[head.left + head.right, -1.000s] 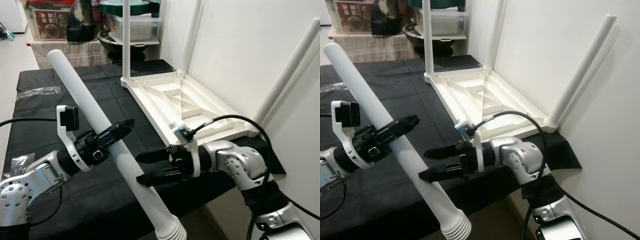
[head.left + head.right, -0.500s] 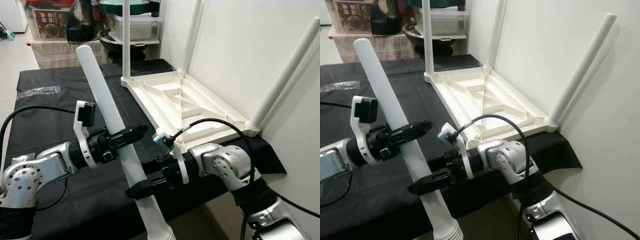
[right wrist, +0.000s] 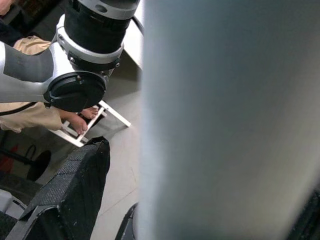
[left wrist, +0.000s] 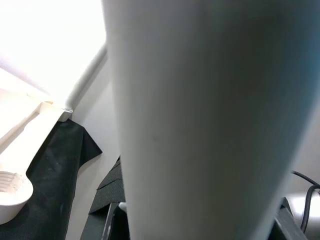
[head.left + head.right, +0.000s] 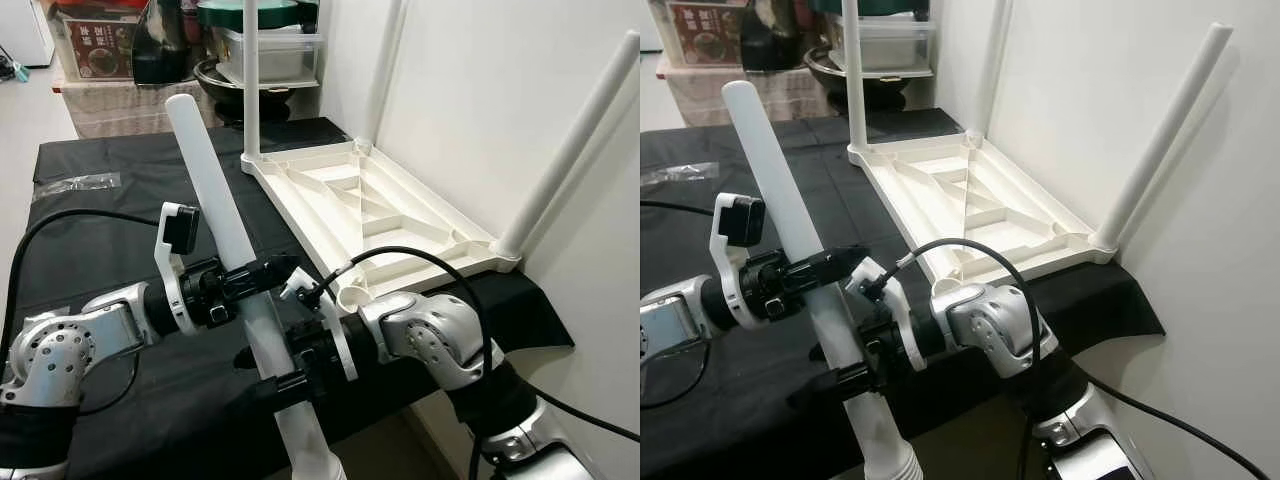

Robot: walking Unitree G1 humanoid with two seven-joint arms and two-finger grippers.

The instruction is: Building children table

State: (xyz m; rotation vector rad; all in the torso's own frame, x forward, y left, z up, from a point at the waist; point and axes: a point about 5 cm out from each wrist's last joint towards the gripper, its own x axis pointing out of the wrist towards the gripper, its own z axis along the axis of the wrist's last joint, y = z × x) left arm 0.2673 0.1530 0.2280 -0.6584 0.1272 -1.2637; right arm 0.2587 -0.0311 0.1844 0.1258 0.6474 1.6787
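Note:
A loose white table leg (image 5: 205, 170) stands steeply tilted over the black table, its ribbed end hanging below the front edge. My left gripper (image 5: 262, 278) is shut on the leg's middle. Just below it, my right gripper (image 5: 272, 368) is open with one finger on each side of the leg; in the right wrist view a finger (image 3: 75, 190) stands slightly apart from the leg (image 3: 225, 125). The upside-down white tabletop (image 5: 400, 215) lies to the right with three legs fitted. Its near-left corner socket (image 5: 352, 297) is empty.
A black cloth (image 5: 100, 230) covers the work table, with clear plastic bags (image 5: 75, 183) at its left. Pots and boxes (image 5: 250, 50) crowd the back. A white wall (image 5: 480, 90) runs close along the right. A person's bare foot (image 3: 80, 120) is on the floor below.
My right gripper has moved left to the leg and now straddles it below the left gripper. The left gripper has swung the leg more upright and nearer the tabletop.

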